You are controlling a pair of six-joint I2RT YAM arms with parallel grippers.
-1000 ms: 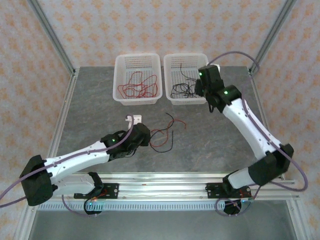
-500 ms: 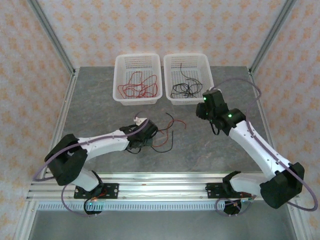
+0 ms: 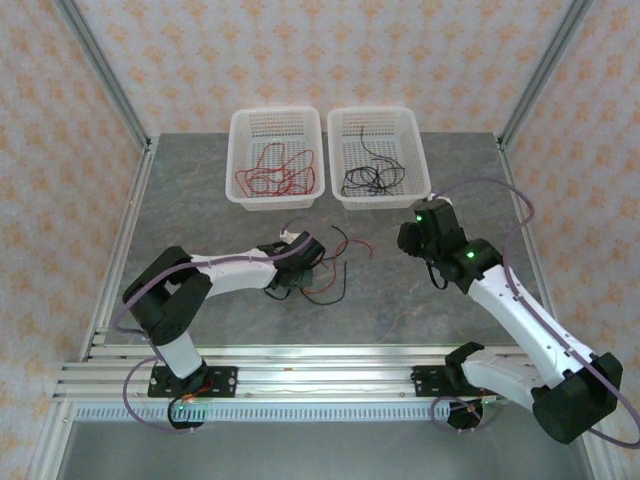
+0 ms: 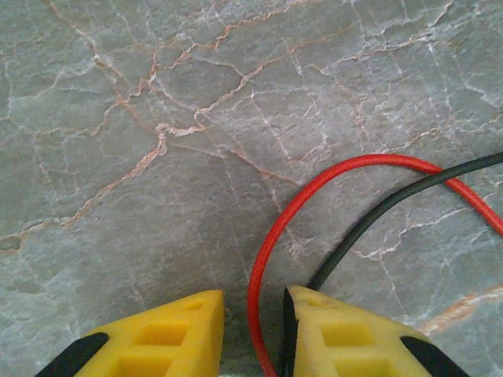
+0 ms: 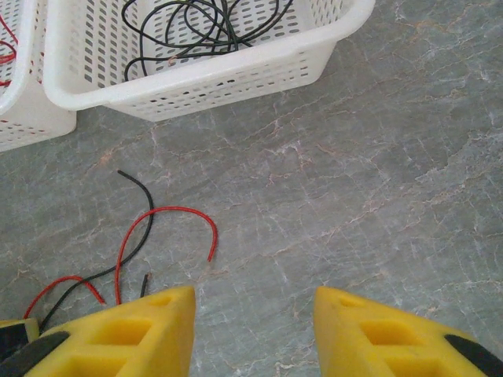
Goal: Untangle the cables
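**2 tangles in baskets, 1 pair loose**

A loose tangle of red cables [image 3: 275, 178] lies in the left basket [image 3: 275, 201]. Black cables [image 3: 368, 181] curl in the right basket [image 3: 376, 204]. On the table [image 3: 200, 220] in front, 1 red wire [image 4: 314, 184] and 1 black wire [image 4: 393, 203] lie crossed, the red one arcing between the left gripper's [image 4: 253, 314] yellow fingers.

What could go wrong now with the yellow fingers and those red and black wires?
1. The left fingers straddle the red cable, but the black cable runs right up to one finger. Closing might pinch both, so they would likely drag along together instead of coming apart.
2. The red cable is thin, so it may slip out when pulled.
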